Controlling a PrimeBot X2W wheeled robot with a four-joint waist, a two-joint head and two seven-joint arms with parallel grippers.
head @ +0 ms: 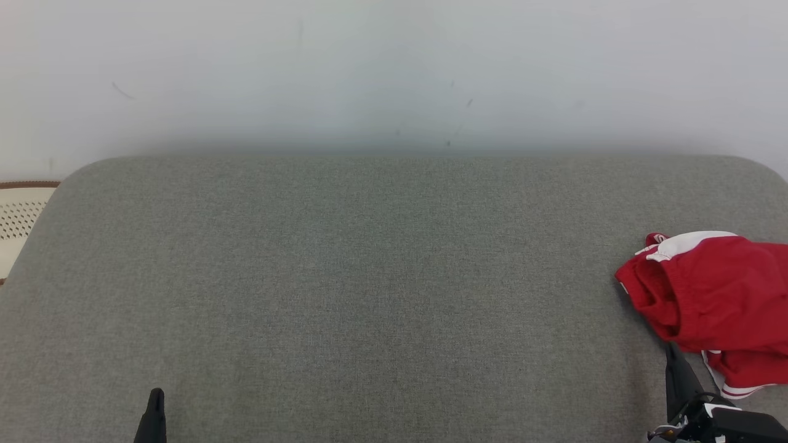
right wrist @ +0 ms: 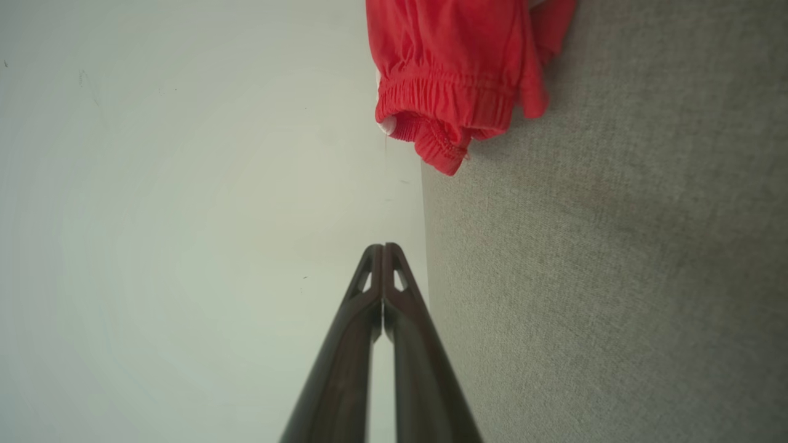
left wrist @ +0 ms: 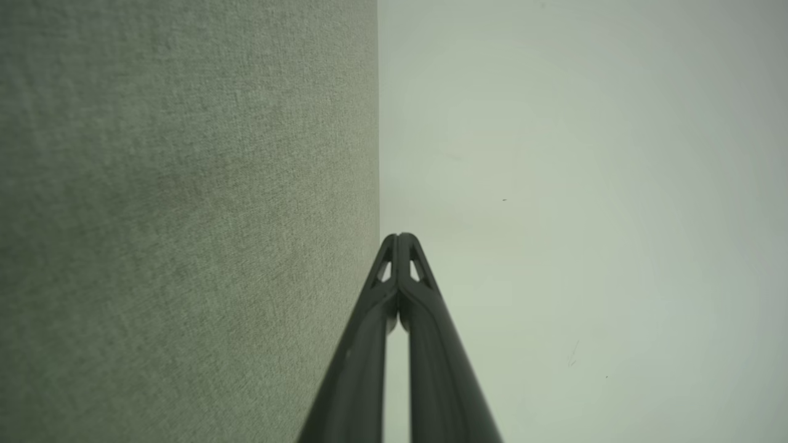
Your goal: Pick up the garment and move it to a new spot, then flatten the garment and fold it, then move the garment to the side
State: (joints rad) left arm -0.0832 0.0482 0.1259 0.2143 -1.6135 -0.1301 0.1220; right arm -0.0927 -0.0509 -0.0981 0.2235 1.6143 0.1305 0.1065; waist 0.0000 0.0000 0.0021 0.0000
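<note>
The red garment with white trim lay crumpled at the right edge of the grey fabric-covered bench, partly cut off by the head view's border. The right pincer hovered near its closest edge, fingers pressed together on nothing and pointing toward the cloth. The left pincer, likewise closed and empty, sat well apart at the near left.

The garment lies on the desk at its right edge, toward the near side. The right claw sits just before it, the left claw well apart at the near left. A perforated object lies beyond the desk's far left corner.
</note>
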